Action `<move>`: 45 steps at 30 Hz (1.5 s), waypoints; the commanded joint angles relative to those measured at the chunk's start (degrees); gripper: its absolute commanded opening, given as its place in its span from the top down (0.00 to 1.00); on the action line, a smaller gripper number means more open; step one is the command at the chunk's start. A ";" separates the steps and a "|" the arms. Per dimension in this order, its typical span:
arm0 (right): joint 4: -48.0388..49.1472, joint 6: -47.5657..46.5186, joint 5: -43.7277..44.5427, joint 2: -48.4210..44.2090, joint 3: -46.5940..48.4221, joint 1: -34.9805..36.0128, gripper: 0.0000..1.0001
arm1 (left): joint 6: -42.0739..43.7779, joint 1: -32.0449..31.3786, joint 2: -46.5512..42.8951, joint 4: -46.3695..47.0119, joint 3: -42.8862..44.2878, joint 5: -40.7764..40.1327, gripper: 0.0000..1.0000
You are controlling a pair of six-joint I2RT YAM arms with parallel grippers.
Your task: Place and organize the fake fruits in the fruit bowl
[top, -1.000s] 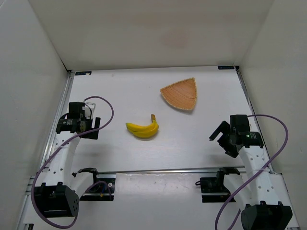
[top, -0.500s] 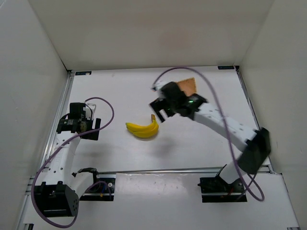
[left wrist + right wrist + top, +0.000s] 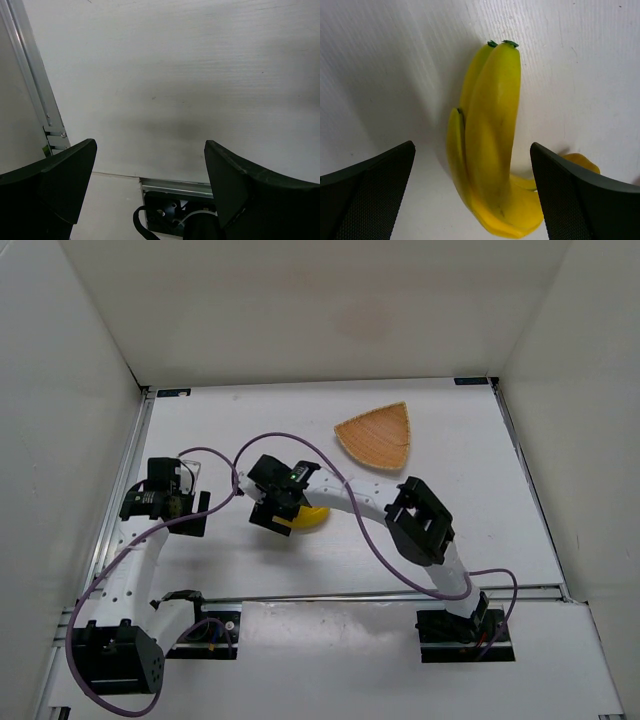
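The bunch of yellow bananas (image 3: 492,125) lies on the white table (image 3: 450,470) near its middle, outside the tan wooden fruit bowl (image 3: 375,438), which sits apart toward the far edge, right of centre. The right gripper (image 3: 272,510) hangs directly over the bunch, jaws spread wide, with clear table showing between one finger and the fruit, the other finger right against the bunch and a banana tip sticking out past it. The left gripper (image 3: 150,144) is also wide open, holding nothing, above bare table near the left edge.

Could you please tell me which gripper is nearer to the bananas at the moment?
Right. The right gripper hangs directly over the bananas, jaws open; the left gripper is off at the left edge of the table, well apart.
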 commanded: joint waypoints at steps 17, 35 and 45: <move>-0.43 26.05 4.10 -15.07 4.67 -16.89 0.96 | -0.04 -0.22 0.73 0.74 -0.66 -1.01 0.00; -2.19 38.04 -4.40 5.05 20.94 -40.29 0.89 | -0.56 -0.22 5.30 1.26 -0.66 -1.01 0.00; -5.53 38.04 -1.61 -3.97 19.63 -40.82 0.00 | -1.09 -0.22 6.53 1.27 0.40 -1.01 0.00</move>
